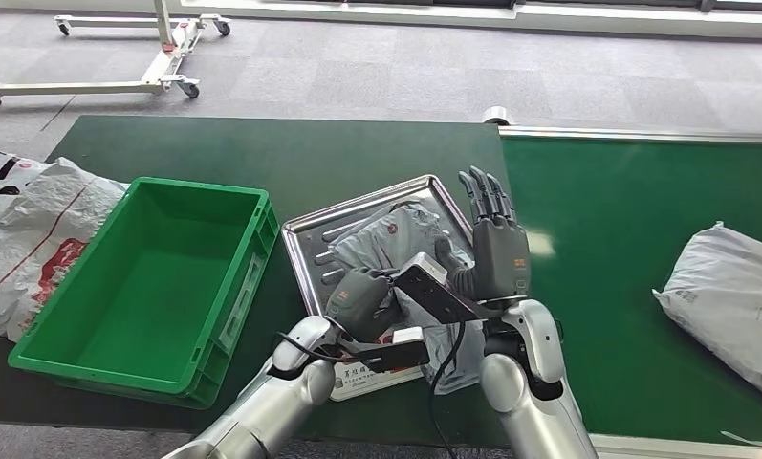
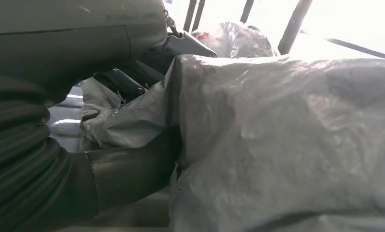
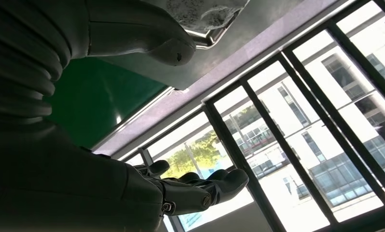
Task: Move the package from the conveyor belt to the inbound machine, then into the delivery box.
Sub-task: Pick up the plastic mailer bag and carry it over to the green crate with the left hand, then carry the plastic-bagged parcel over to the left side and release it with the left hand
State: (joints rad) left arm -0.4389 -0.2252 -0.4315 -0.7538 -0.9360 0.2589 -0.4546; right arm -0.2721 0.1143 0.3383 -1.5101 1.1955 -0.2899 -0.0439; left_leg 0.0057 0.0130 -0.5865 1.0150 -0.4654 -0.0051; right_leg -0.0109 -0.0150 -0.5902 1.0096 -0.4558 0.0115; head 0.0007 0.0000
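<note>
A grey plastic package (image 1: 401, 234) lies on the metal tray (image 1: 305, 239) of the inbound machine, in the middle of the green table. My left hand (image 1: 360, 301) is curled around the package's left side. Up close, the crumpled package (image 2: 287, 145) sits between its thumb (image 2: 127, 176) and its dark fingers (image 2: 122, 79). My right hand (image 1: 496, 249) stands upright at the package's right side with its fingers straight and apart, holding nothing. In the right wrist view the tray's corner (image 3: 209, 38) and a bit of the package (image 3: 205, 9) lie just past the right hand (image 3: 60, 159).
An empty green delivery box (image 1: 200, 186) stands left of the tray. A second grey package (image 1: 730, 296) lies on the conveyor belt (image 1: 606, 220) at the right. White sacks (image 1: 32, 229) lie beyond the box's left side. A wheeled white frame (image 1: 157, 57) stands on the floor behind.
</note>
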